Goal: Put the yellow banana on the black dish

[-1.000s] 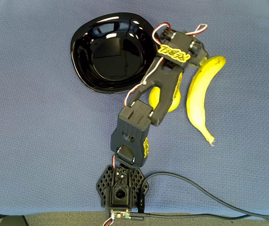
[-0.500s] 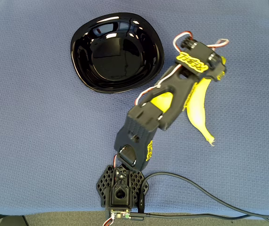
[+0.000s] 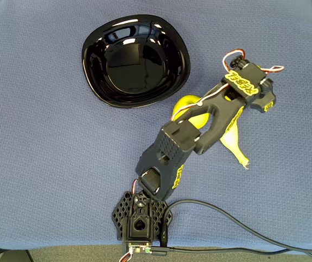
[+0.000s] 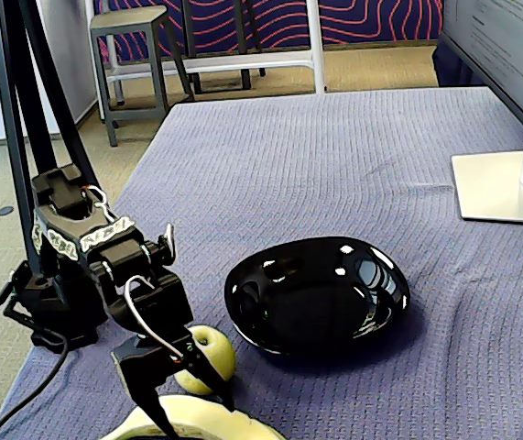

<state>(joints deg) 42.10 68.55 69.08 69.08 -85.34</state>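
Note:
The yellow banana (image 3: 235, 146) lies right of the arm in the overhead view, with just its lower part and stem end showing past the arm. My gripper (image 3: 252, 90) hangs over the banana's upper half and hides it. In the fixed view the gripper (image 4: 183, 399) is open, its two black fingers (image 4: 151, 401) pointing down on either side of the banana (image 4: 197, 423) at the bottom edge. The glossy black dish (image 3: 93, 76) sits up and to the left of the gripper, with nothing in it; the fixed view has the dish (image 4: 380, 316) right of the gripper.
A small round yellow-green fruit (image 4: 210, 352) rests between banana and dish, partly under the arm (image 3: 188, 105). The arm's base (image 3: 140, 221) and a black cable (image 3: 243, 232) are at the near edge. A monitor stand (image 4: 504, 188) is on the blue cloth at the right.
The arm has swung right, from beside the dish's rim to above the banana, and now covers the banana's upper half. Banana, fruit and dish have not moved.

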